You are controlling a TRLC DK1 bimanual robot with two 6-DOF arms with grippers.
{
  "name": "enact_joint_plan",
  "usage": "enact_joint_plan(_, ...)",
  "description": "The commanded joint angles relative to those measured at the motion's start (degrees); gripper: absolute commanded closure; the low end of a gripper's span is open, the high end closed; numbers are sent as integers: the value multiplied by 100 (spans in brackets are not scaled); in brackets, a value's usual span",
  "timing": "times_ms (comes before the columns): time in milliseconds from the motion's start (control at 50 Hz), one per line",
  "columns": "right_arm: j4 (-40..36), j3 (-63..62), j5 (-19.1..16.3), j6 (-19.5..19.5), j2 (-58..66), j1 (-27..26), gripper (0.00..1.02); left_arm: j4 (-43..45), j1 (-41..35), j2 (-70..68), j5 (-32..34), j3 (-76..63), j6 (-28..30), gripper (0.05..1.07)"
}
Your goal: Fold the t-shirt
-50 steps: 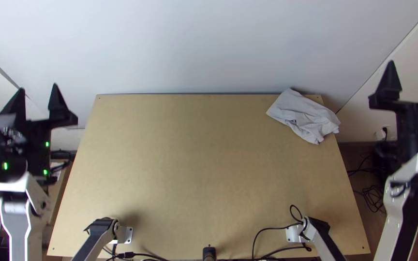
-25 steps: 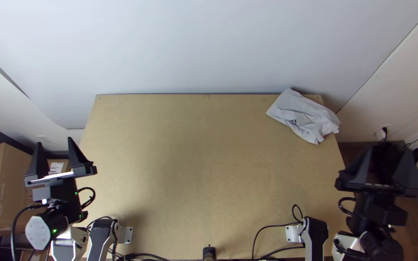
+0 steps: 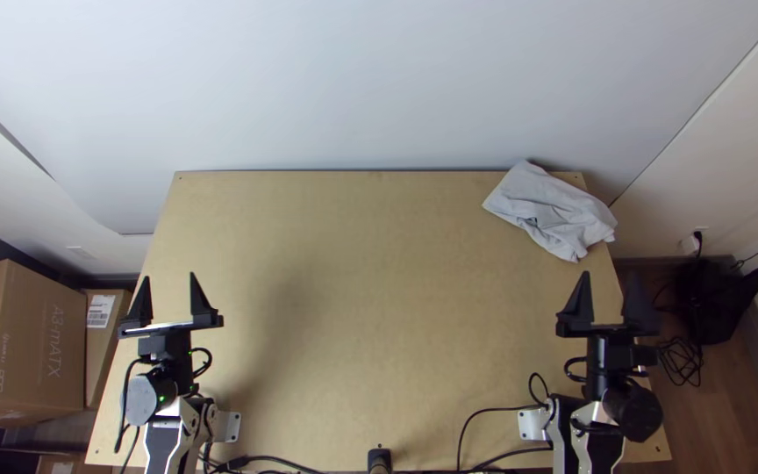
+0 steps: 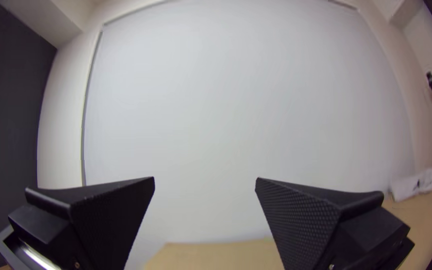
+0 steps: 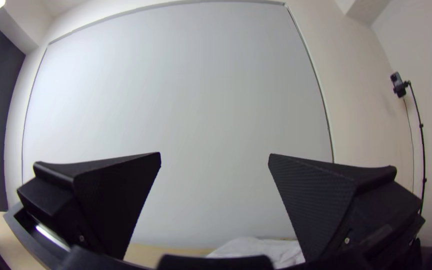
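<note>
Viewing from my station, I note the left arm point(image 3: 164, 443), silver-grey links with black joints, folded back close to its base at the near left of the light wooden surface point(image 3: 353, 263). Its tool point(image 3: 168, 276), two wide flat black fingers, points toward the far edge, and I log it as spread, with a broad gap and nothing between the fingers. The left wrist view agrees: the pale wall panel point(image 4: 246, 100) stands between the tips.

The right arm point(image 3: 597, 446), same build, is folded back in much the same way at the near right. The right tool point(image 3: 610, 273) also points to the far side, above the right-hand part of the surface; I read it as spread too, fingers well apart and holding nothing. Both tools are well apart from the cloth.

Specimen: a pale grey fabric t-shirt point(image 3: 550, 211), lying at the far right corner of the surface, partly over the right edge. I record it as bunched, with creases running across it and a small dark patch near its middle. The part toward the far edge looks smoother; the part toward the right is more rumpled. I cannot make out sleeves or collar
</note>
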Motion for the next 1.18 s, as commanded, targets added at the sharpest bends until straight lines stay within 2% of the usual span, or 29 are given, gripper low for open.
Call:
enact_joint_plan(0,-7,-548,-6,436,-58,22,3,-140,-22,-62,39,-270,-7,10)
enact_joint_plan(60,-174,-697,-15,550,-58,-14,3,-562,-13,-62,39,-279,-7,10)
enact_joint_plan(180,-1290,-741,-15,638,-49,-5,3,-2442,-22,-18,109,-235,-121,10)
enact_joint_plan(300,-2248,-697,117,620,-14,-119,3,-2355,13,-27,206,-244,-121,10)
enact_joint_plan(420,-2125,-750,213,585,-23,-409,3,-2346,22,-36,206,-252,-121,10)
enact_joint_plan(1160,-2108,-759,213,585,-23,-383,3,-2346,22,-45,206,-252,-121,10)
